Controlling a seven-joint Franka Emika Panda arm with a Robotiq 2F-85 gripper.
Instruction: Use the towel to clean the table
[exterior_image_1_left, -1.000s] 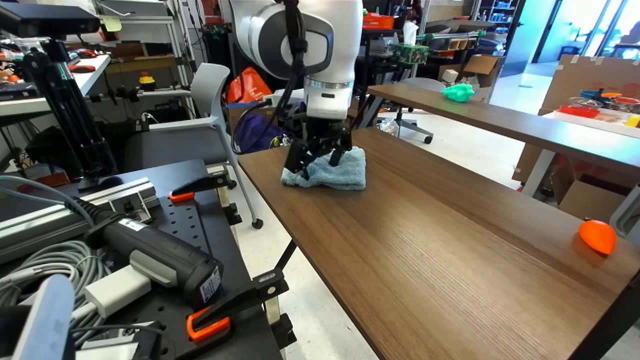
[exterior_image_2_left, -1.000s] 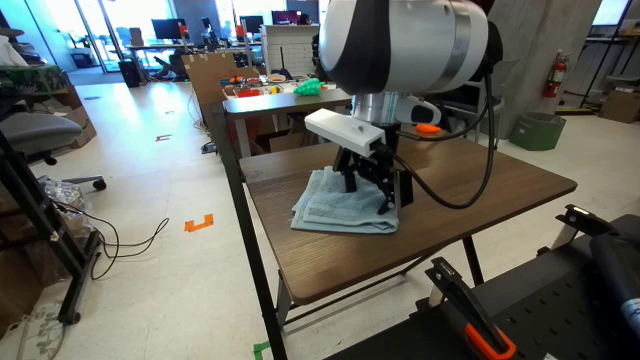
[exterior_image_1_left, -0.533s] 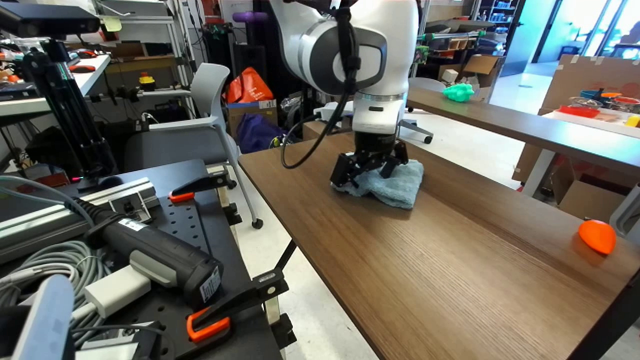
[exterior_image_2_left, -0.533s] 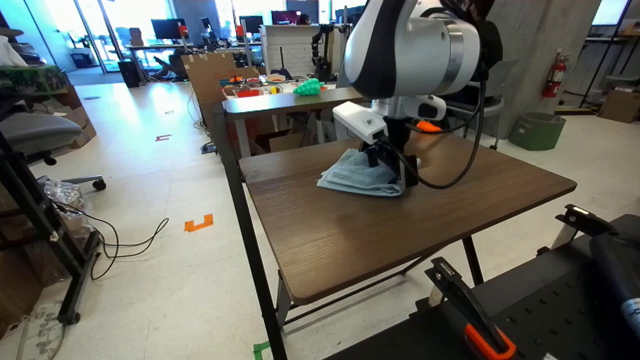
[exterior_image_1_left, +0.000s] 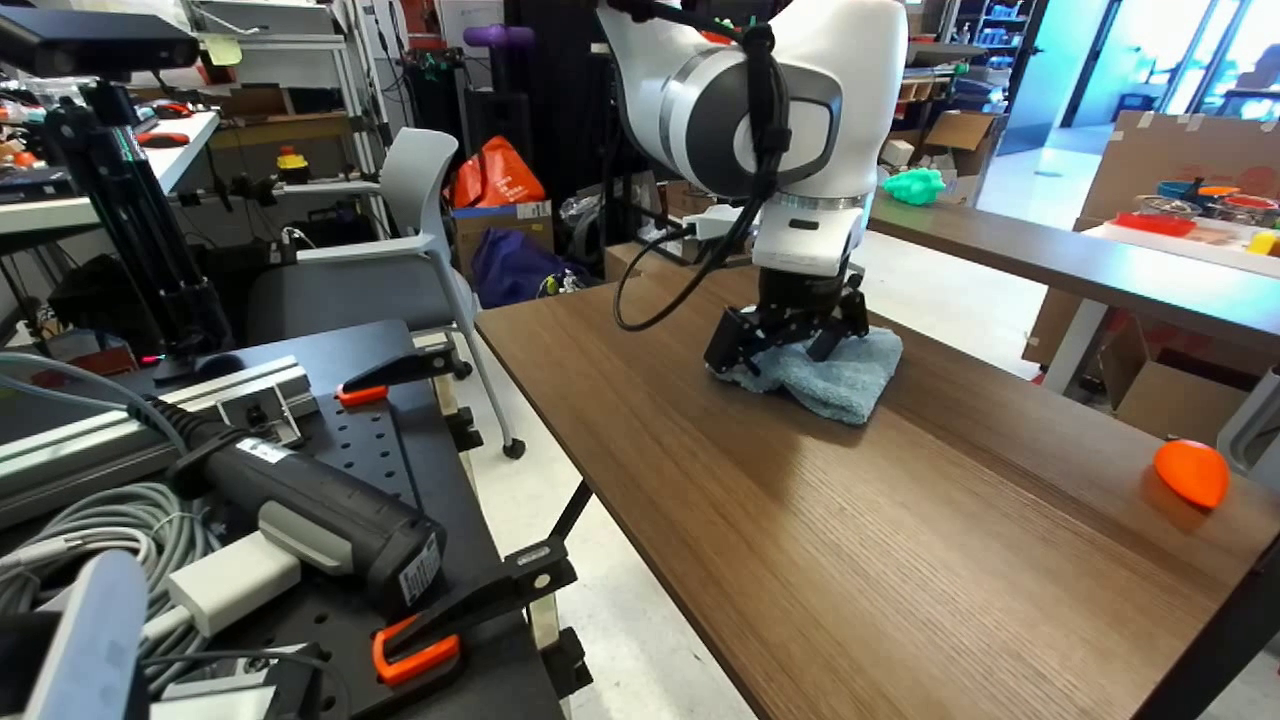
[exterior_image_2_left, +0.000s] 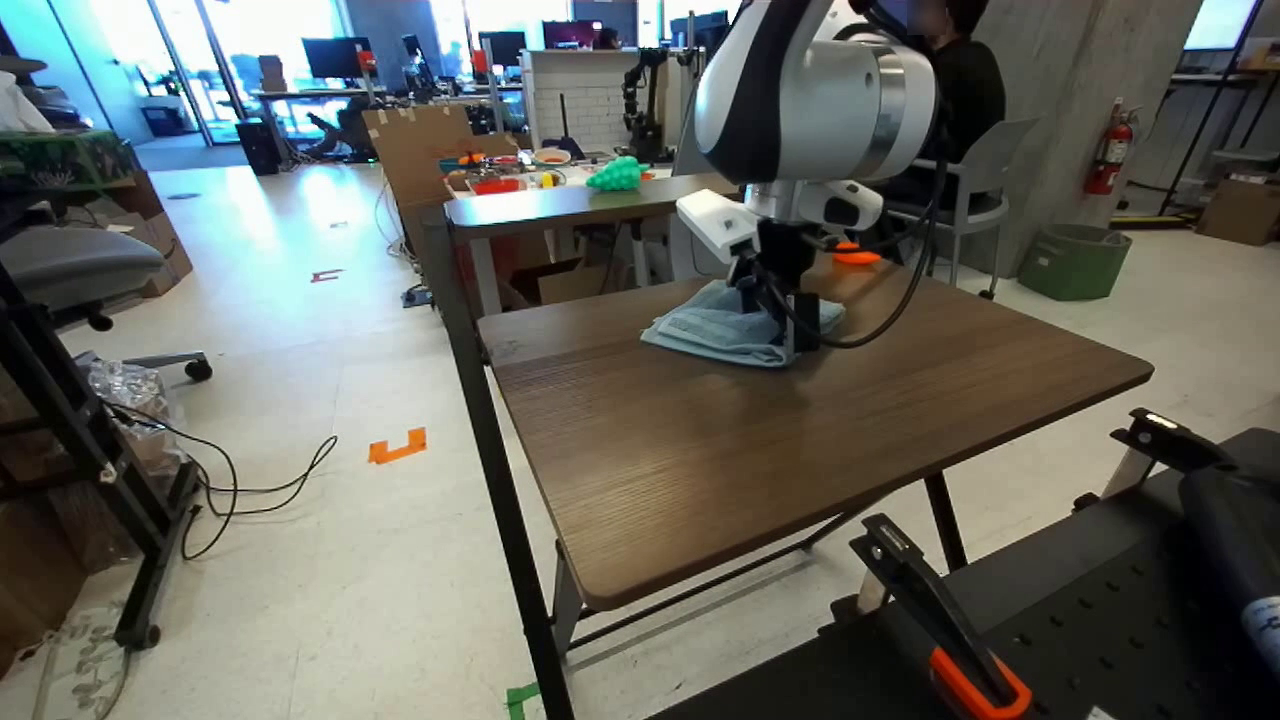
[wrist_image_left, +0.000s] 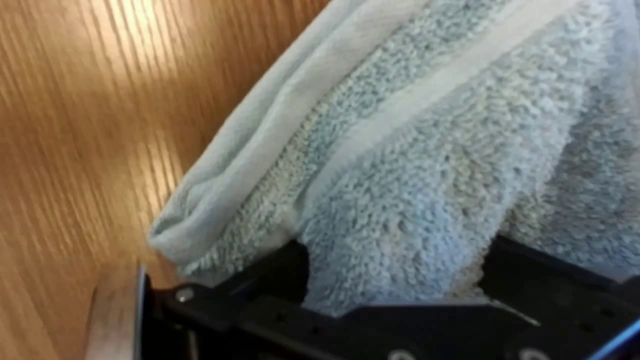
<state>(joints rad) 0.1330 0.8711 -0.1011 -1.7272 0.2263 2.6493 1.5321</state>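
Towel (exterior_image_1_left: 846, 385) on table (exterior_image_1_left: 900, 560), bunched within end effector (exterior_image_1_left: 773, 360); clamping unclear.

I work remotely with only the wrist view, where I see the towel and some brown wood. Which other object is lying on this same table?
Observer: An orange object lies on the table, apart from the towel.
Operator: Noted. Is something hanging nearby that I might catch?
Observer: Yes, a black cable hangs in a loop beside the gripper; it shows in both exterior views.
Operator: And is somebody around?
Observer: Yes. In an exterior view, a person in black sits beyond the arm; how near, I cannot judge.
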